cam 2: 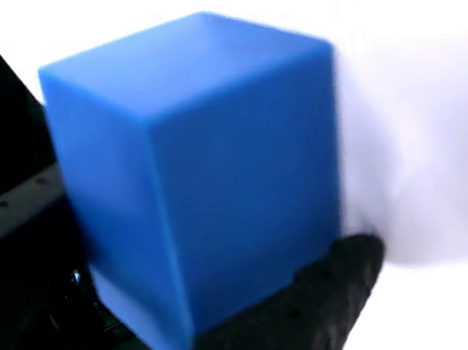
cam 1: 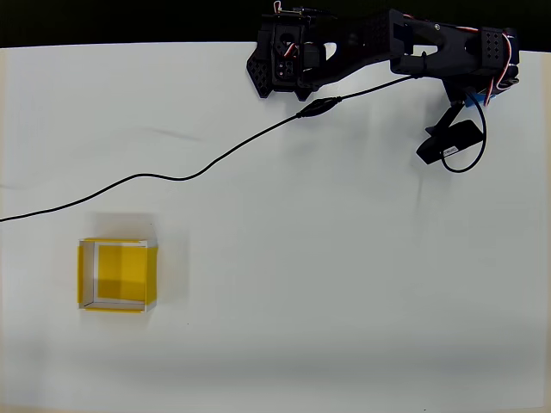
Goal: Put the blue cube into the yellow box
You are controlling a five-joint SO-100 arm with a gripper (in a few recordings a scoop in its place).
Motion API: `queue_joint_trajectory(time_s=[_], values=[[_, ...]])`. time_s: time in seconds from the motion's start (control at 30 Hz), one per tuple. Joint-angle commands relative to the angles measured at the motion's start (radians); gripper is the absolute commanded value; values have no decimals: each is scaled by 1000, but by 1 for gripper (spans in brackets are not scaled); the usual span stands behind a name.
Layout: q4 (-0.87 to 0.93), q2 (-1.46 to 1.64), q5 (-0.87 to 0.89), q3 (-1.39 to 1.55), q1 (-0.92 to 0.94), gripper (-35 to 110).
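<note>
Black claw [cam 2: 240, 318] is closing on the solid bright-blue cube [cam 2: 203, 176]; carry it level toward the shallow yellow open-topped box [cam 1: 118, 275] near the table's [cam 1: 344, 284] left edge.

blue cube [cam 2: 206, 171], yellow box [cam 1: 119, 275] w/ whitish rim, black arm [cam 1: 387, 47].

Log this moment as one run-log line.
gripper: closing on blue cube | yellow box: empty, lower left in overhead view | cube: not yet in box
</note>
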Motion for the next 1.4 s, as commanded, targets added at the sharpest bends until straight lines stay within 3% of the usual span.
queue_joint_trajectory(time_s=[0.0,0.37,0.6,0.9,1.37], values=[[5,60,-11,-83,-28,22],[6,109,-109,-58,-28,17],[-3,308,-216,-25,48,16],[-51,618,-379,8,287,16],[-89,916,-643,120,818,16]])
